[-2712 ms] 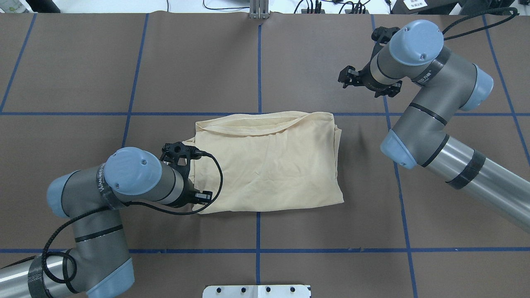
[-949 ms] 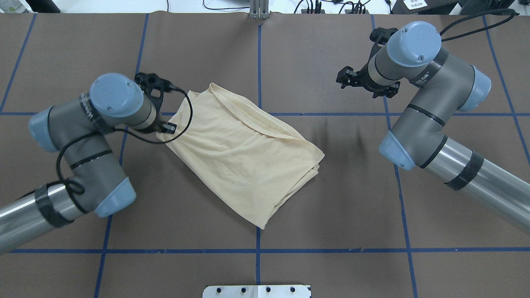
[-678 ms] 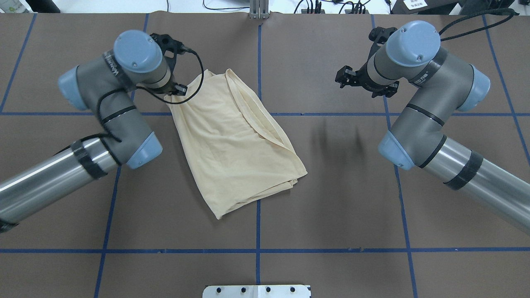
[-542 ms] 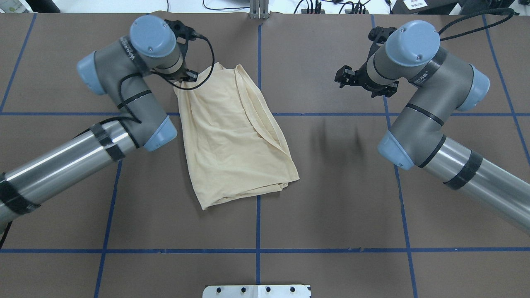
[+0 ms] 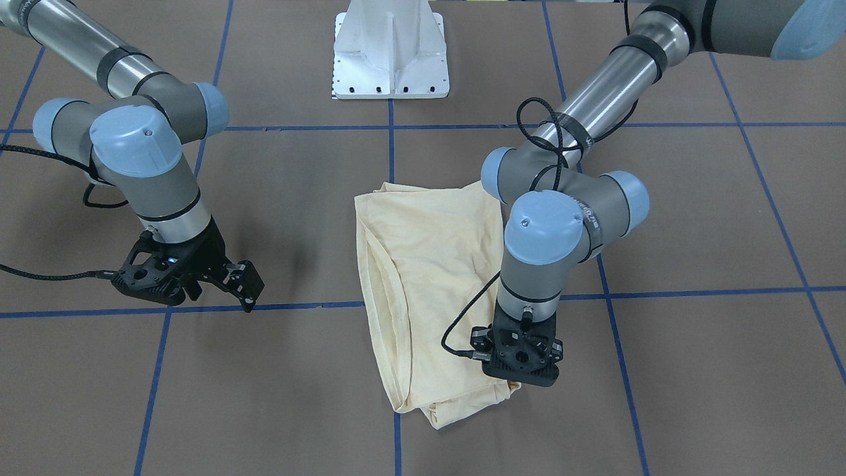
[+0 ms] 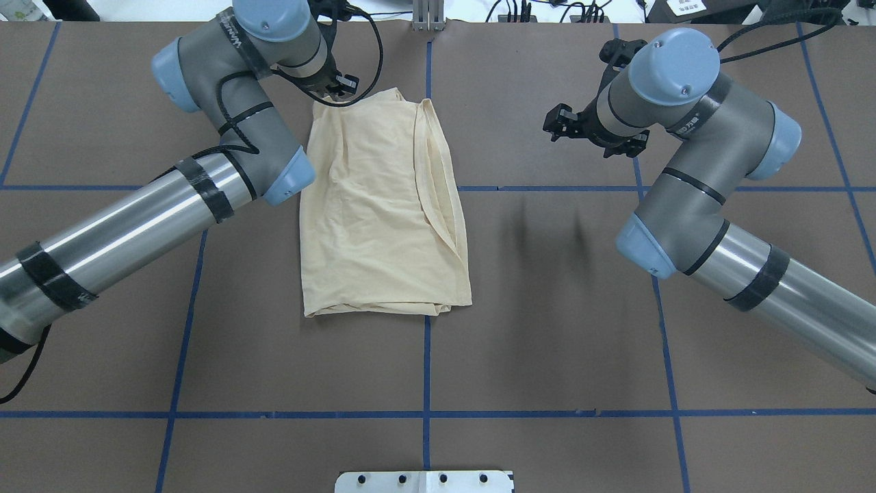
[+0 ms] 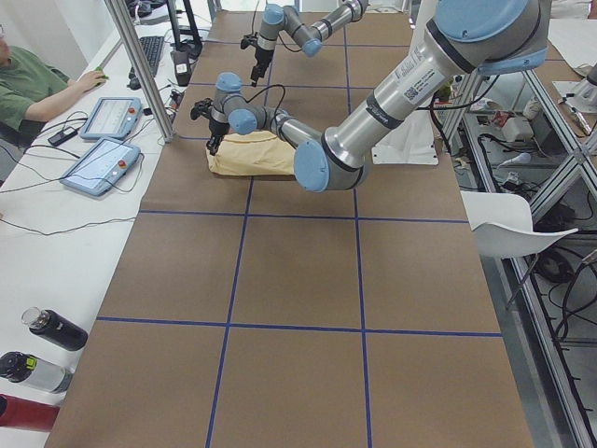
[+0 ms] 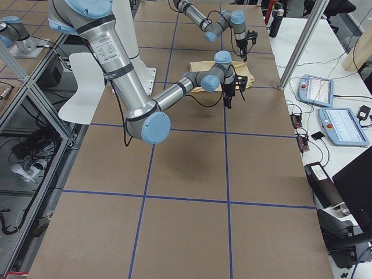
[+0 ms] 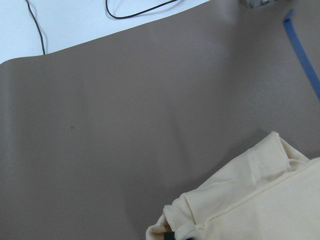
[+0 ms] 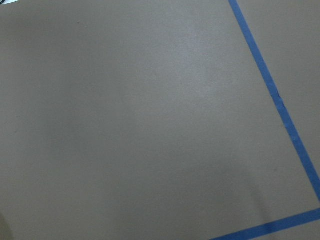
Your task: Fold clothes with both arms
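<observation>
The cream-yellow shirt (image 6: 383, 212) lies folded into a rough rectangle on the brown table, plain side up, with its long axis running near to far. No print shows. My left gripper (image 6: 330, 94) is at the shirt's far left corner and is opening. The left wrist view shows that corner (image 9: 240, 200) bunched at a fingertip. In the front-facing view the wrist hides the left gripper's fingers over the shirt (image 5: 423, 264). My right gripper (image 6: 560, 127) hovers open and empty above bare table to the right of the shirt, and also shows in the front-facing view (image 5: 243, 287).
Blue tape lines (image 6: 426, 363) grid the brown table cover. The white pedestal base (image 5: 390, 53) stands at the robot's side. A metal post (image 6: 428, 17) and cables line the far edge. An operator and tablets (image 7: 103, 163) are beyond it.
My left gripper has dragged the shirt's corner from the near left up to the far edge. The shirt has turned about a quarter turn. The right arm has barely shifted.
</observation>
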